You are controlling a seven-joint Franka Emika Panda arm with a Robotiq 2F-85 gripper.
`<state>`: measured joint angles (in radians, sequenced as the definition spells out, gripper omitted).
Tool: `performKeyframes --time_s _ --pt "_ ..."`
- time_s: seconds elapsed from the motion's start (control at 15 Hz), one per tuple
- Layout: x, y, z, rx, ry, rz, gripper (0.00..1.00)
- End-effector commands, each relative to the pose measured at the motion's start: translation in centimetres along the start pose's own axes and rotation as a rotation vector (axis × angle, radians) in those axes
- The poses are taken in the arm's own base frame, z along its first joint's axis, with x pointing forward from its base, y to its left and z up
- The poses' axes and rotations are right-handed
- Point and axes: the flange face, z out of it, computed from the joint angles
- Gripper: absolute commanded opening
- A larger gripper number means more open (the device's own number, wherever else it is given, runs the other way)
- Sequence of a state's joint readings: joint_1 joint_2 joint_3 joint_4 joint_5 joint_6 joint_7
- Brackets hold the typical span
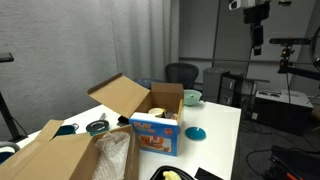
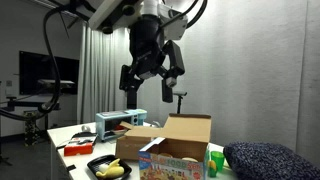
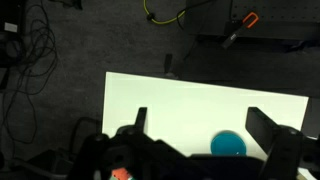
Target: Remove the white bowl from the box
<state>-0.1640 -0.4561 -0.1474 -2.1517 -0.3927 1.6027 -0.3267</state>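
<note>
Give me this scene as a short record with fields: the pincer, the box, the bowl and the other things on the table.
pincer: open, holds nothing, high above the table
box: printed blue cardboard, flaps open, on the white table
pale bowl: shows at the far side of the box; inside it or behind it, cannot tell
larger box: cardboard, open, at the near end of the table
blue round thing: on the table beside the box
task: nothing gripped yet
</note>
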Motion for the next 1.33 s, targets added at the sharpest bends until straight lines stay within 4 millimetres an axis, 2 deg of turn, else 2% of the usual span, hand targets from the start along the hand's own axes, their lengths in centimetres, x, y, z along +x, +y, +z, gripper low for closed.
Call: performKeyframes --time_s 0.0,0.67,0.8,0.87,1.07,1.2,1.27 --pt "0.0 0.0 0.0 0.001 -0.001 0.0 1.0" --pt "0.0 0.0 0.0 0.001 -0.001 0.0 1.0" --pt "0.7 0.5 -0.4 0.04 0.023 0.1 1.0" --pt "1.4 0.5 -0.7 0.045 0.049 0.137 1.0" --pt "5.4 -0.9 -1.7 0.088 0.136 0.236 1.0" --pt "8.7 -2.0 -2.1 0.125 0.185 0.287 1.0" --pt "11.5 -4.0 -2.3 0.14 0.209 0.307 1.0"
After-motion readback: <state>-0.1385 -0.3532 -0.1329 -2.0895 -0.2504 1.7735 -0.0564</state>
